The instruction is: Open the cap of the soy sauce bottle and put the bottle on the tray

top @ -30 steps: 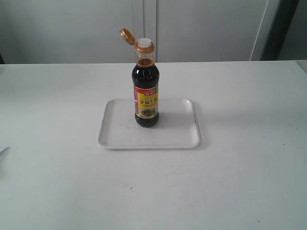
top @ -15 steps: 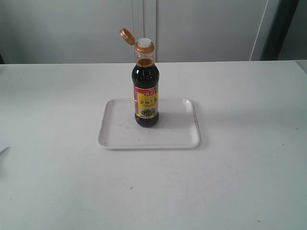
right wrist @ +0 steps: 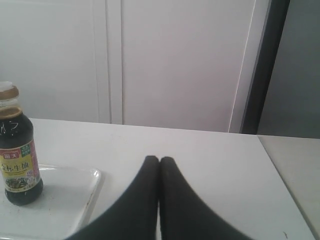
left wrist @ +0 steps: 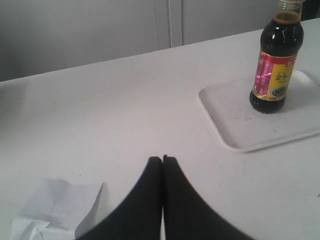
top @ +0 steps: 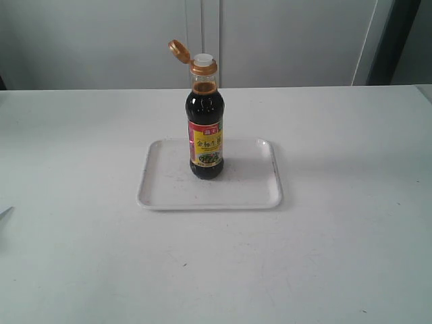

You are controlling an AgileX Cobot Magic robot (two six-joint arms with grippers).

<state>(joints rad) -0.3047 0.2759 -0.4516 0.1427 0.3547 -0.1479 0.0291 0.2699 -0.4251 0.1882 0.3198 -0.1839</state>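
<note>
White worktop (top: pixel 337 256), pale panelled wall behind its far edge. Soy sauce bottle (top: pixel 205 128) stands upright on the tray (top: pixel 169 196), roughly mid-table, a little toward the far edge. Cap (top: pixel 179 50) flipped open, hanging off its hinge to one side; white spout bare. Both parts of the task look done.

Left gripper (left wrist: pixel 162 160): fingers pressed together, holding nothing, well apart from the tray, near the worktop's left edge. Crumpled white paper (left wrist: pixel 55 210) lies just beside it. Right gripper (right wrist: pixel 159 160): also pressed together and empty, off toward the right edge, well clear of the bottle.

Risks, as judged:
- Bottle is tall, narrow-based and unsealed. Any arm swinging back across the middle could clip the neck or the jutting cap and tip it; dark sauce would spill over tray and table.
- A knock to the tray rim would do the same.
- Left arm could drag the paper.
</note>
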